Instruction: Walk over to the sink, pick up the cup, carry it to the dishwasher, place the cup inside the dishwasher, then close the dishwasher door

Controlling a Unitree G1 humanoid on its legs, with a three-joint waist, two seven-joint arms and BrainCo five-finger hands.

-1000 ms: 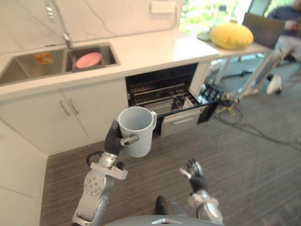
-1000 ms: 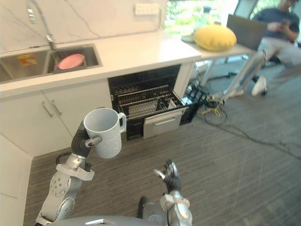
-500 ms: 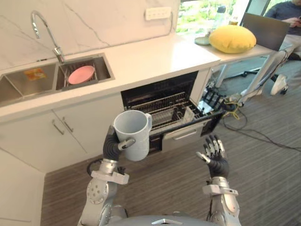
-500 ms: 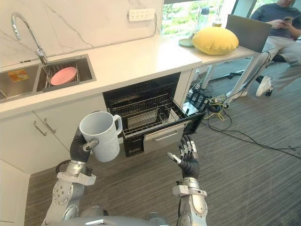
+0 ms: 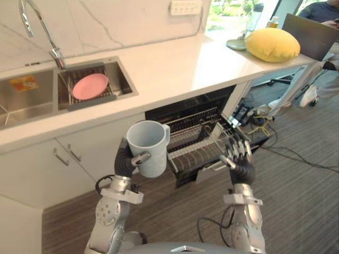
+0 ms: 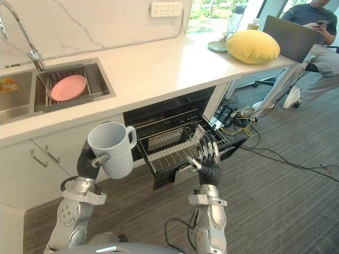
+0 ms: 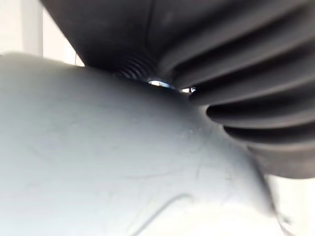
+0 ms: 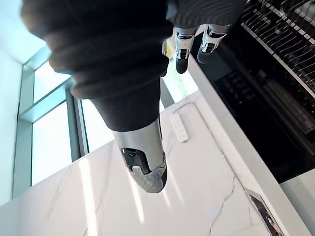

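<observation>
Grey cup (image 5: 149, 151) sits in left hand (image 5: 125, 160), fingers and thumb clamped round its wall, held in the air before the cabinet (image 5: 79, 153), just left of the open dishwasher (image 5: 185, 108). Long axis is roughly upright, mouth up, handle toward the robot's right. Left wrist view adds the cup wall pressed against the ribbed cover. Right hand (image 5: 239, 165) is up in front of the pulled-out rack (image 5: 198, 143), fingers straight, slightly apart. Pink plate (image 5: 90, 86) lies in sink (image 5: 123, 79).
</observation>
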